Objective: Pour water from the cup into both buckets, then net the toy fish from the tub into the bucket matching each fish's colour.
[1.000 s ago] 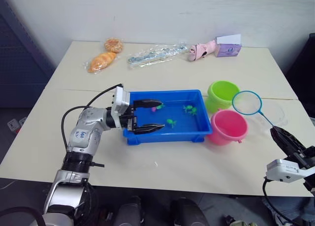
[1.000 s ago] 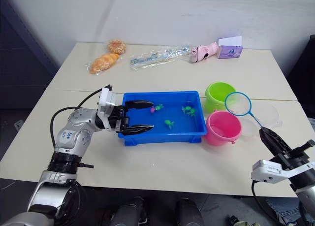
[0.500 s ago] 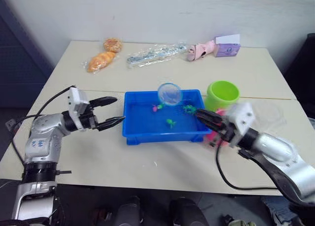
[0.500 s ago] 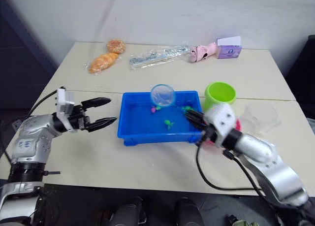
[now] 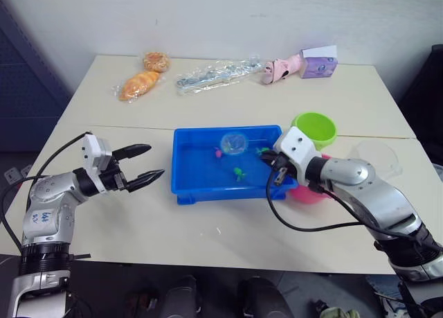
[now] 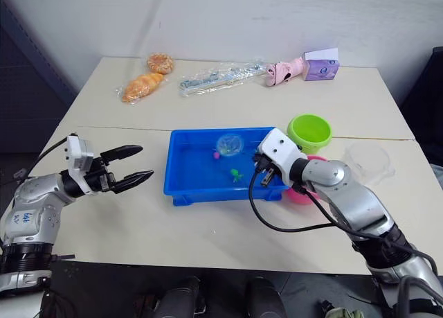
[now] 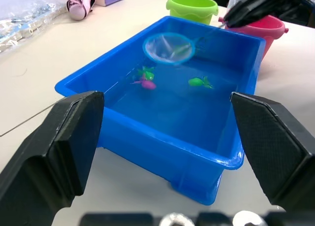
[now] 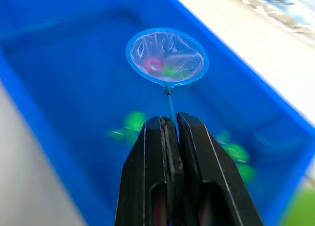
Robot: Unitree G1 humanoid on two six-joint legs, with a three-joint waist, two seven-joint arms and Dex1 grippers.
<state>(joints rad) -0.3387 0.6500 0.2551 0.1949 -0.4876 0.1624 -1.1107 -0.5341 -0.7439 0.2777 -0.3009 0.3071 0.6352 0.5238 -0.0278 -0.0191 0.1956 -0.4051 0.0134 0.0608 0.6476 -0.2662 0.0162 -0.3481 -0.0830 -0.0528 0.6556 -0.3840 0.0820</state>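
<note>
The net has dipped lower over two toy fish.

Pale cream worktop, built from two slabs meeting along a thin seam running left to right. Plain off-white wall directly behind the far edge. Dark blue panel at far left, dark shape at far right. Grey floor glimpsed at left.
</note>
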